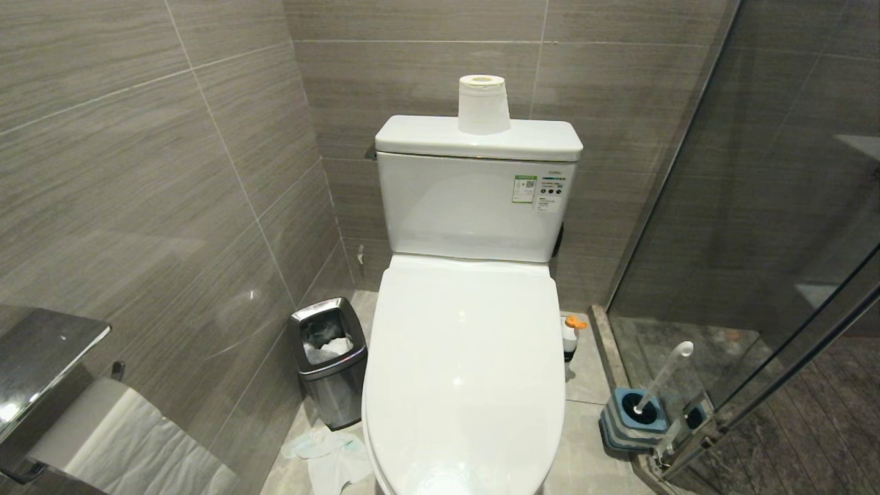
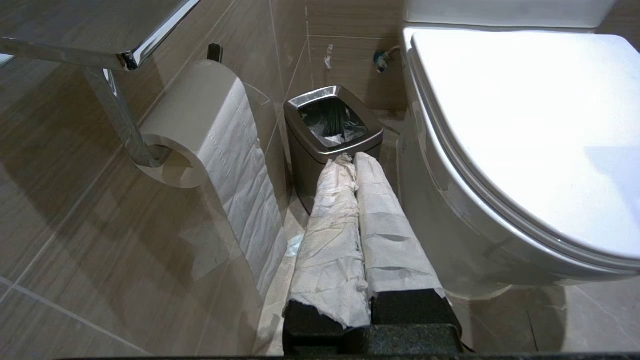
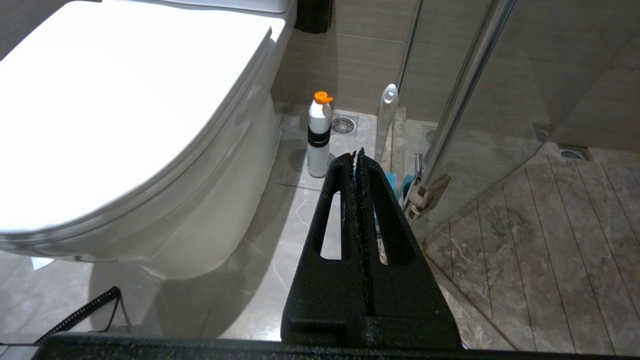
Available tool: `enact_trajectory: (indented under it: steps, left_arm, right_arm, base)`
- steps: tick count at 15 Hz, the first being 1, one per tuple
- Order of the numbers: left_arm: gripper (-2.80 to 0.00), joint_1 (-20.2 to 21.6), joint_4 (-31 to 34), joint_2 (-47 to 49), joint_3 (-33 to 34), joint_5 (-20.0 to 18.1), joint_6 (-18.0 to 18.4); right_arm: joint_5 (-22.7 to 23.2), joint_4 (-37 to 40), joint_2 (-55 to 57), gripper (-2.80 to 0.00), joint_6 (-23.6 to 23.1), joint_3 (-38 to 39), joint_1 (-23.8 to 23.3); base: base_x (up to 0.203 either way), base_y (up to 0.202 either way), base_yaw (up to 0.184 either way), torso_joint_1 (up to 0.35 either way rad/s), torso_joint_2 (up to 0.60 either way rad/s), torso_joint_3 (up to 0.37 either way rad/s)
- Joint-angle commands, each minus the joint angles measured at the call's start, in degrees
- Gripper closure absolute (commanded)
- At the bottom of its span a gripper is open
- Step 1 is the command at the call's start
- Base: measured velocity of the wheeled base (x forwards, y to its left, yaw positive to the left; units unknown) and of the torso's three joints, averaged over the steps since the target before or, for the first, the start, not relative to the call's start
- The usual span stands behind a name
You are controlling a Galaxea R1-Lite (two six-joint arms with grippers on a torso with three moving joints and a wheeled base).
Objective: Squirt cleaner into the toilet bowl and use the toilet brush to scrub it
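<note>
The white toilet bowl (image 1: 464, 357) stands ahead with its lid down, so the basin is hidden. The cleaner (image 1: 570, 337), a small white bottle with an orange cap, stands upright on the floor to the right of the toilet (image 3: 125, 115); the right wrist view shows that bottle (image 3: 318, 135) too. The toilet brush (image 1: 661, 378) leans in its blue-and-grey holder (image 1: 636, 419) by the glass door. My left gripper (image 2: 350, 159), its fingers wrapped in white paper, is shut and empty between the bin and the toilet (image 2: 500, 150). My right gripper (image 3: 356, 152) is shut and empty, short of the bottle and the brush handle (image 3: 386, 115).
A small steel bin (image 1: 328, 357) stands left of the toilet, with crumpled paper (image 1: 326, 450) on the floor beside it. A paper roll (image 1: 483, 103) sits on the cistern. A wall roll holder (image 1: 62, 412) is at the near left. A glass shower door (image 1: 756, 240) closes off the right.
</note>
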Motion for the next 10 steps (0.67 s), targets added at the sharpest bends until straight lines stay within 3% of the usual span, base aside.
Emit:
enact_trajectory:
  steps: [1,10]
  left_arm:
    - [0.00,0.0,0.0,0.1,0.0,0.0,0.0]
    - [0.00,0.0,0.0,0.1,0.0,0.0,0.0]
  right_arm:
    - [0.0,0.0,0.0,0.00,0.0,0.0,-0.1]
    - [0.1,0.0,0.0,0.00,-0.1,0.0,0.0]
  base:
    - [0.000,0.000,0.000,0.000,0.00,0.000]
    - [0.000,0.000,0.000,0.000,0.00,0.000]
